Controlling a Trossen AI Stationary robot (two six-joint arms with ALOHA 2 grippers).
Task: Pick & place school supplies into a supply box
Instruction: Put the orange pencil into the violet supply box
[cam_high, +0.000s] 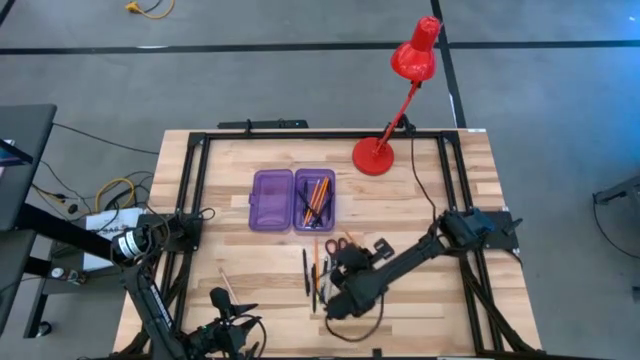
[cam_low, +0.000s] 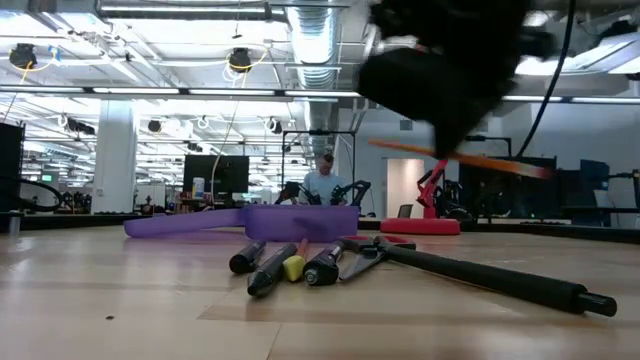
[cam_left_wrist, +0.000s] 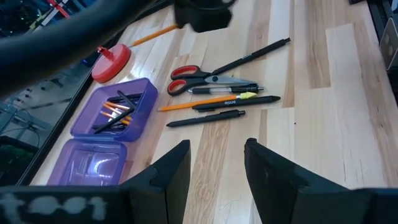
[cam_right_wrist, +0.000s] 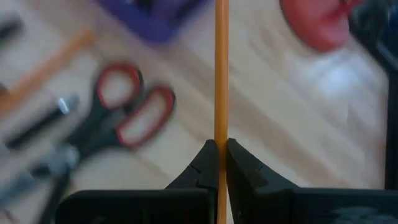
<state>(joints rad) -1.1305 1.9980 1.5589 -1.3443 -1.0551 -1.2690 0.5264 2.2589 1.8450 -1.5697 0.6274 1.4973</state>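
Wood table (cam_high: 250, 160), purple supply box (cam_high: 292, 199), right claw (cam_right_wrist: 218, 155) gripping orange pencil (cam_right_wrist: 221, 74)

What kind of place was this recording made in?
Likely a large open lab or workshop: the low view shows exposed ceiling ducts and hanging lights, more workstations behind, and a seated person. The wooden table stands on grey floor with loose cables.

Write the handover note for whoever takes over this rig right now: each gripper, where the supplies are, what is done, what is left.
Right gripper: shut on an orange pencil, lifted above the table near the scissors.
Left gripper: open, empty, waiting at the table's near left.
Supply box: open, several pencils and pens already in its right half.
Left: place the held pencil, then the scissors, loose pens and a second pencil in the box.
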